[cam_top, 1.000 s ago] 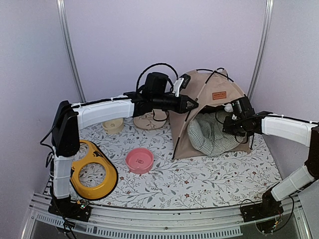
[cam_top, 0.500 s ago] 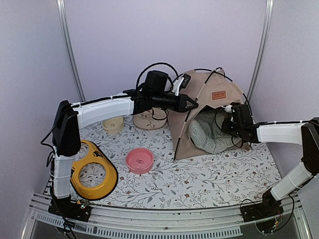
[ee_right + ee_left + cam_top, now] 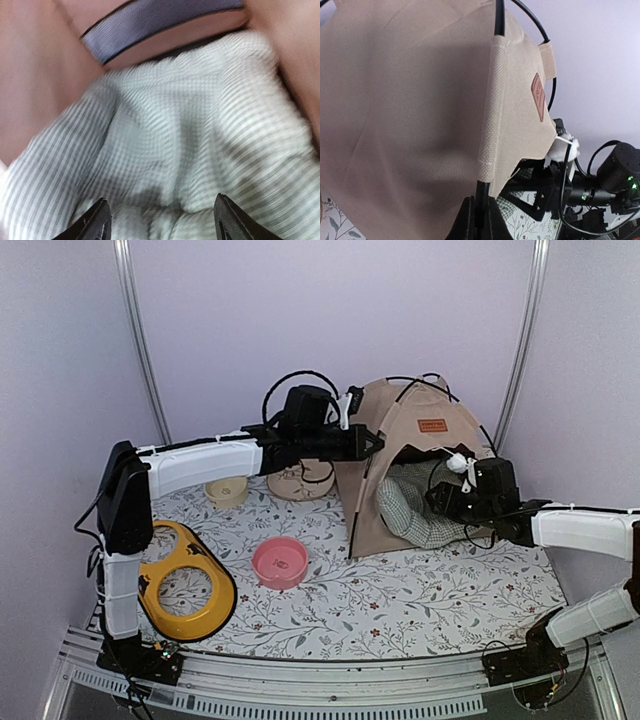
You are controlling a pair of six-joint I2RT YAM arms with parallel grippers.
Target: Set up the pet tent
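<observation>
Pet tent (image 3: 405, 435): is stood at the table's (image 3: 400, 590) far right corner. Left gripper (image 3: 480, 220): is clamped tight on its black pole (image 3: 498, 22). Right gripper (image 3: 162, 222): is spread wide, empty, facing the checked cushion (image 3: 175, 135).

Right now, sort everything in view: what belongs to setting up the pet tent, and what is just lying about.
In the job: pet tent; black pole, clamped in the left gripper; checked cushion inside the tent, under the open right gripper.
Lying about: pink bowl; yellow ring; cream bowl; tan round mat.
</observation>
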